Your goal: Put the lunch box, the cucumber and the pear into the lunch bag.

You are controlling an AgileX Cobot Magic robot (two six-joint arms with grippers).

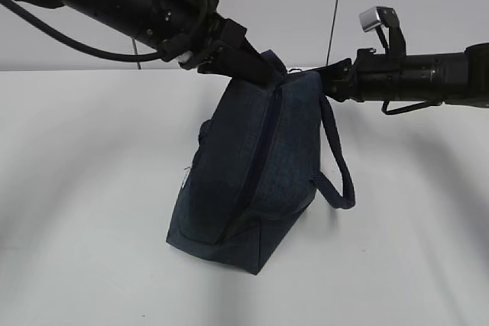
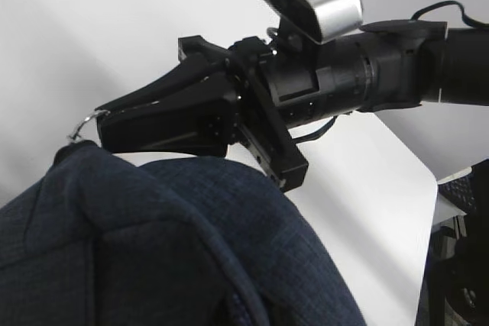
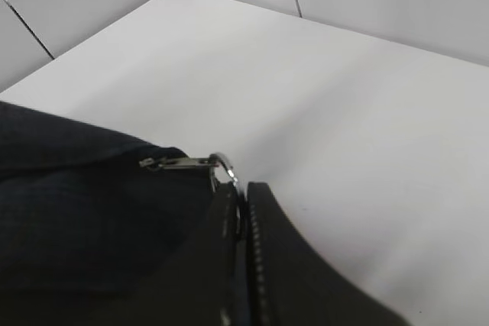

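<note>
White bench (image 1: pixel 76 265), plain wall behind. Left gripper (image 1: pixel 263 74) pinches top of lunch bag (image 1: pixel 252 181) mid-bench, likely bracing it. Right gripper (image 3: pixel 243 211) pressed together on zipper ring pull (image 3: pixel 223 169), likely to work zipper. Lunch box, cucumber, pear not visible.

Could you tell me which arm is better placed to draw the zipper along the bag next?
Right, probably: the right gripper is shut on the metal ring pull, while the left gripper pinches the lunch bag top.
</note>
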